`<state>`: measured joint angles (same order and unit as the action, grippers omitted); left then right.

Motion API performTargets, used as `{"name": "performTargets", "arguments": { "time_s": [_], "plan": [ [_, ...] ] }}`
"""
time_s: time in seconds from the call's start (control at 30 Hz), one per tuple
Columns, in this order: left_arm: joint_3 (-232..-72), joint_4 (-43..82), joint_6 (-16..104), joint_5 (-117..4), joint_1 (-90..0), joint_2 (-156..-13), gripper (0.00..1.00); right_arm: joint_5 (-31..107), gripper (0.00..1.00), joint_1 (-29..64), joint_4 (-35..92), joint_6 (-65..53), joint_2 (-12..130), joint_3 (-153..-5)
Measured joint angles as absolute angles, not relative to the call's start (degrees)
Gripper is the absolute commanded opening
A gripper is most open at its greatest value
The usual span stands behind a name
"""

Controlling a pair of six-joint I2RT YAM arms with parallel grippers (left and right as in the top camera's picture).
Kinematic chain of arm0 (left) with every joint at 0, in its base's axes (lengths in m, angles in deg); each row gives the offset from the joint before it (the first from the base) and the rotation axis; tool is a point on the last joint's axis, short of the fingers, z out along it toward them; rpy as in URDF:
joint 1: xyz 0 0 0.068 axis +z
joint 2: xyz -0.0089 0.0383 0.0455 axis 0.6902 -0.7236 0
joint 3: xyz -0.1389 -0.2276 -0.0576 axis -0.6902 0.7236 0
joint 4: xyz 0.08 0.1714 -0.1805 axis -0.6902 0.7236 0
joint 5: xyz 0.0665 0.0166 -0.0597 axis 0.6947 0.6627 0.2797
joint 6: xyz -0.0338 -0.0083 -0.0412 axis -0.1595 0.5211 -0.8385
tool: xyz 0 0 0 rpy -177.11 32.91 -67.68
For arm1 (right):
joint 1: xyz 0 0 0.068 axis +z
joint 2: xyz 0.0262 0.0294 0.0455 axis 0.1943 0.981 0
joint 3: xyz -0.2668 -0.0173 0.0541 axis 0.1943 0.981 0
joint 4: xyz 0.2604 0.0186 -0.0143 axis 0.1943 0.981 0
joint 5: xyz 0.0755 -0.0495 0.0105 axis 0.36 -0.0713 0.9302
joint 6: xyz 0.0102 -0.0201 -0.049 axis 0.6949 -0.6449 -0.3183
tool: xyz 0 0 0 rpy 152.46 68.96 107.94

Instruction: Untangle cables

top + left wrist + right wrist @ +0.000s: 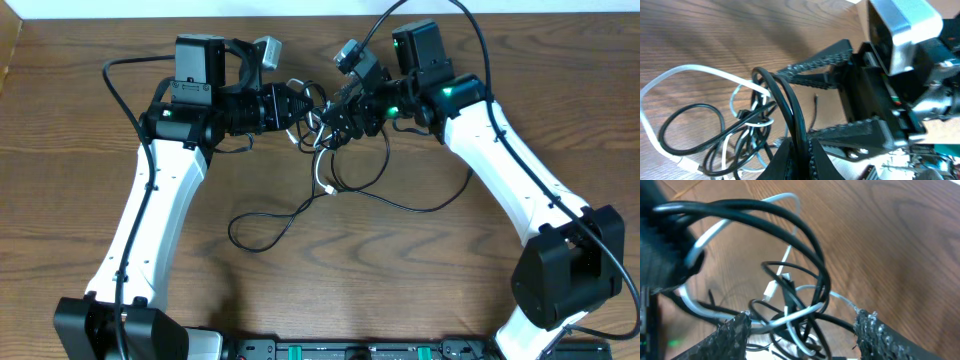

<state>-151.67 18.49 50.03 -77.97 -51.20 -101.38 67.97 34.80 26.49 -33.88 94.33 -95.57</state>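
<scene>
Black cable (792,115) trails toward near-left | left end effector (799,155) apparently clamps it | right end effector (802,317) spread

No writing, label, brand name, number or sign can be read in any of the three views. The black rail (350,351) at the near edge of the bench carries small green patches, too small to read.

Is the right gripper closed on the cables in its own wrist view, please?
No, the right gripper is open: its fingers stand wide apart, with the black cable and white cable looped between them.
</scene>
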Motion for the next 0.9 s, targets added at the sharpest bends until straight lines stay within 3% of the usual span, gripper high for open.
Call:
{"name": "performTargets", "arguments": {
  "time_s": [0.37,0.57,0.63,0.73,0.9],
  "plan": [
    [-151.7,18.3,49.8,-81.6,-51.2,-101.4,0.08,68.8,0.55,35.0,24.8,-37.3,98.9,-95.6],
    [-151.7,18.0,49.0,-84.3,-51.2,-101.4,0.08,70.5,0.3,37.0,16.8,-36.0,101.9,-95.6],
    [-151.7,18.0,48.6,-85.2,-51.2,-101.4,0.07,70.6,0.3,38.1,14.0,-33.8,102.5,-95.5],
    [-151.7,18.0,48.5,-86.1,-51.2,-101.4,0.07,70.7,0.4,39.3,10.9,-30.6,102.7,-95.5],
    [-151.7,17.9,48.4,-87.1,-51.0,-101.4,0.07,70.6,0.45,40.7,8.6,-26.3,102.8,-95.5]
  ]
}}
